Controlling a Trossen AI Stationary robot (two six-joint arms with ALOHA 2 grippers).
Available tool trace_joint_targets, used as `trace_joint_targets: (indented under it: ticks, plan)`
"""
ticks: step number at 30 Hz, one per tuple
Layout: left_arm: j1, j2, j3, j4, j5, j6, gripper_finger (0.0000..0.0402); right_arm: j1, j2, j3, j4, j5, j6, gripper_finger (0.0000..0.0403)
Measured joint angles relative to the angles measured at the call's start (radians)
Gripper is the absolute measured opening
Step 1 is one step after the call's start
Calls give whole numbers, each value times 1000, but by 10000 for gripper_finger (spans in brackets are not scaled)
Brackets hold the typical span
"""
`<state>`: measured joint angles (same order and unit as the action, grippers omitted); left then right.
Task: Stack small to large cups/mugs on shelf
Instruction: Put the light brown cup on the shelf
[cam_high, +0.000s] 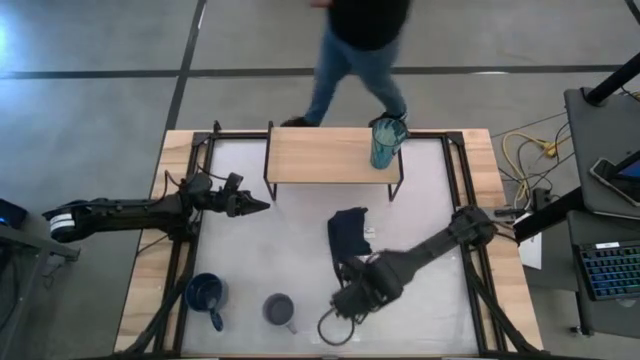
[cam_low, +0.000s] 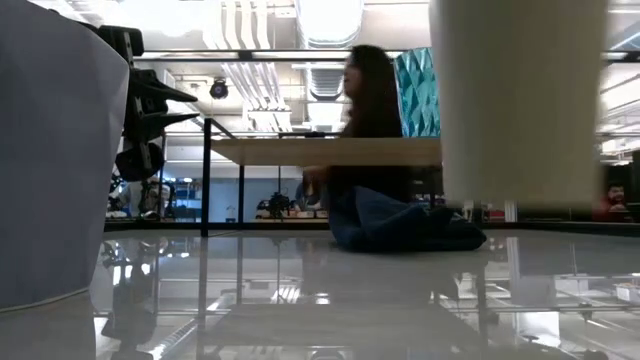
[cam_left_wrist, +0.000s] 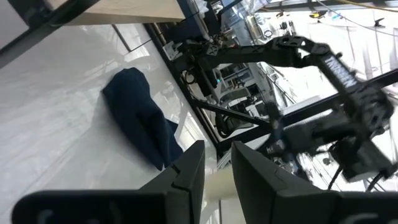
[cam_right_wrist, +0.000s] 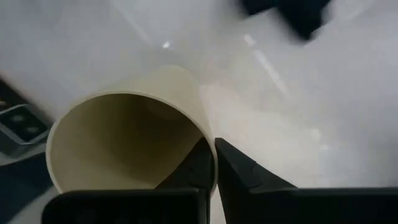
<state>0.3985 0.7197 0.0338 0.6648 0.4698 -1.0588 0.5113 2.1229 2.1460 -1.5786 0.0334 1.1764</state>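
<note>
Near the table's front edge, right gripper (cam_right_wrist: 214, 163) is clamped on the beige cup (cam_right_wrist: 127, 140) rim, one finger inside, cup upright; shelf (cam_high: 320, 155) lies well beyond, teal mug (cam_high: 386, 142) at its right end; left gripper (cam_high: 255, 204) waits part open, nearer the shelf

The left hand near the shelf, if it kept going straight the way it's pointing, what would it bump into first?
Probably the right arm. The left hand points across the table in front of the shelf; its own view looks towards the dark cloth farther on.
</note>
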Motion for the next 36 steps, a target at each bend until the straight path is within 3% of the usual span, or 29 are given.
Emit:
trace_joint_targets:
  ticks: [13,16,22,28,30,36]
  plan:
    - [0,4,0,4,-3,26,66,-254,-112,209,6,275,-361,9]
    - [0,7,0,-2,-3,26,66,-309,-154,204,14,329,-437,9]
    - [0,14,0,0,-2,25,66,-340,-238,209,27,537,-609,9]
    - [0,33,0,1,-2,20,66,-405,-310,210,30,698,-631,9]
    - [0,44,0,-1,-1,19,66,-447,-321,210,29,688,-578,9]
    - [0,67,0,1,0,-10,66,-552,-321,210,35,423,-419,9]
